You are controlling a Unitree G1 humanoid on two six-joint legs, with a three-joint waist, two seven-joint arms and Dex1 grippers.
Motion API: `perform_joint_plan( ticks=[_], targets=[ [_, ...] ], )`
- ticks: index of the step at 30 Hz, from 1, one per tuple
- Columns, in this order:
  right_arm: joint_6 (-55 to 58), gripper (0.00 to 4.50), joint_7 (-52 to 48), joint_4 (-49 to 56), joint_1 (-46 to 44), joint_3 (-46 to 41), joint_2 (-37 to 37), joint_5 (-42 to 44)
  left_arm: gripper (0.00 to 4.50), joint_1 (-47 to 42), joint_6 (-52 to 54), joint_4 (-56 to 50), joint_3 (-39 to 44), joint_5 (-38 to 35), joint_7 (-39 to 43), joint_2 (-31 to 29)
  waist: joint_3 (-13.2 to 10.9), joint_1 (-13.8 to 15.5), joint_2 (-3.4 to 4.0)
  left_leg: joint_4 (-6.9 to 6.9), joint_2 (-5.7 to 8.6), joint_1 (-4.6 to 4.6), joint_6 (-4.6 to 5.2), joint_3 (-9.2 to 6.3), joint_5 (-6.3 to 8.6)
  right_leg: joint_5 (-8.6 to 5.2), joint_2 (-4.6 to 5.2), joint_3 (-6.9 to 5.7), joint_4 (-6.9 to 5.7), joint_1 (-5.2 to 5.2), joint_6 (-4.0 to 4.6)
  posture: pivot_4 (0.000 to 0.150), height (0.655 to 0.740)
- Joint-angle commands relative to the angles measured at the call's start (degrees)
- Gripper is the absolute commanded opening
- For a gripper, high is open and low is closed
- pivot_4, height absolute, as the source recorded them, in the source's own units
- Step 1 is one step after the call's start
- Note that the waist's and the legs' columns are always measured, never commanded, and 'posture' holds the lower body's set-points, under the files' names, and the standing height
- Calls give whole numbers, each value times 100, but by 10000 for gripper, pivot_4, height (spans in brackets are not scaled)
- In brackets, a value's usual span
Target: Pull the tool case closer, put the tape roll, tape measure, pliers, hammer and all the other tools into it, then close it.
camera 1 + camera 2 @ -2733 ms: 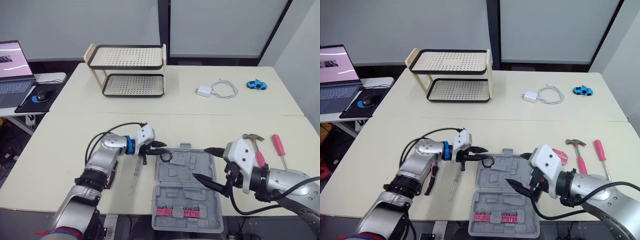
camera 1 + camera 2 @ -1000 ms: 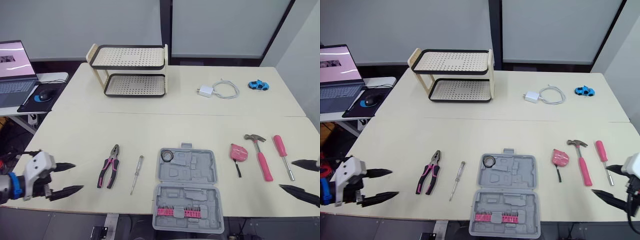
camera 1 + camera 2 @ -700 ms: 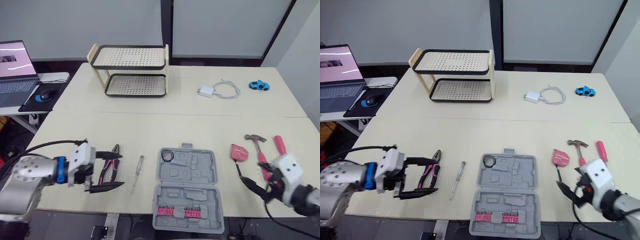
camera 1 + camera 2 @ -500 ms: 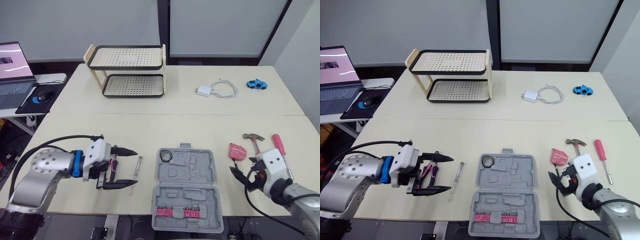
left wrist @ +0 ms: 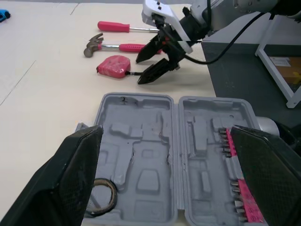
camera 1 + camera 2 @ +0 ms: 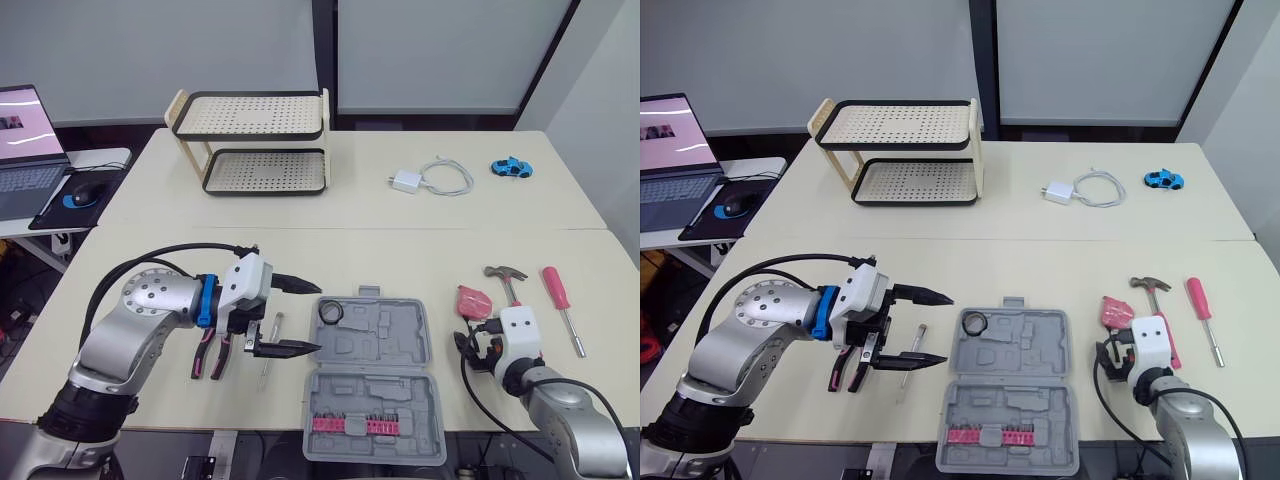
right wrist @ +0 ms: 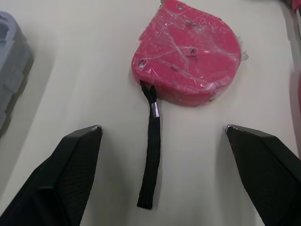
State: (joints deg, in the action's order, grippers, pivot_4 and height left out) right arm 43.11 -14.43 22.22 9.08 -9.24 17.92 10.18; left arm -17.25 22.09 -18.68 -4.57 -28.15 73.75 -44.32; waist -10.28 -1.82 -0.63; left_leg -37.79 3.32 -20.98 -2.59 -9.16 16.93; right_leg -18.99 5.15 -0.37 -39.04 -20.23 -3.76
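Note:
The grey tool case (image 6: 385,385) lies open near the table's front edge, with the black tape roll (image 6: 331,312) in its far left corner. My left gripper (image 6: 316,318) hangs open just left of the case, above the pink-handled pliers (image 6: 205,355) and a thin screwdriver (image 6: 266,352). Right of the case lie the pink tape measure (image 6: 474,299), the hammer (image 6: 505,275) and a pink screwdriver (image 6: 558,290). My right gripper (image 7: 162,127) is open and low, straddling the strap (image 7: 151,160) just short of the tape measure (image 7: 188,61).
A two-tier perforated rack (image 6: 255,140) stands at the back left. A white charger with cable (image 6: 430,178) and a blue toy car (image 6: 511,167) lie at the back right. A laptop (image 6: 25,130) sits on a side desk at far left.
My left gripper has risen by the case's left edge. My right gripper has drawn in closer in front of the tape measure. The left has opened; the right stays open.

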Motion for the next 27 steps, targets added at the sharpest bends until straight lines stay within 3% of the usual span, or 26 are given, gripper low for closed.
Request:
perform_joint_plan(
  ticks=[1,3,6,17,27],
  targets=[
    [-158,45000,94,-99,-124,0,-59,-22,44793,-102,83,-192,-13,-101,-40,-13,1,0,1,0,0,1,0,1,0,0,0,1,0,0,0,1500,7318],
    [-127,45000,142,-168,-182,-18,-145,33,44793,-128,104,-202,-35,-97,-50,-15,1,0,1,0,1,1,0,1,0,0,0,2,0,0,0,1500,7318],
    [-79,39520,188,-232,-230,-4,-207,41,45000,-140,128,-228,-54,-86,-66,-11,1,0,1,-1,1,1,0,1,0,0,0,2,0,0,0,1500,7318],
    [20,1113,235,-305,-271,39,-286,59,45000,-74,136,-287,-99,-50,-68,-59,1,-2,2,0,-1,4,-1,1,-1,0,-3,4,0,0,0,1500,7318],
    [360,477,104,271,11,-164,-127,218,45000,13,119,-314,-126,-26,-46,-117,2,6,2,0,0,3,-1,0,0,0,-2,4,0,1,0,1500,7318]
  ],
)
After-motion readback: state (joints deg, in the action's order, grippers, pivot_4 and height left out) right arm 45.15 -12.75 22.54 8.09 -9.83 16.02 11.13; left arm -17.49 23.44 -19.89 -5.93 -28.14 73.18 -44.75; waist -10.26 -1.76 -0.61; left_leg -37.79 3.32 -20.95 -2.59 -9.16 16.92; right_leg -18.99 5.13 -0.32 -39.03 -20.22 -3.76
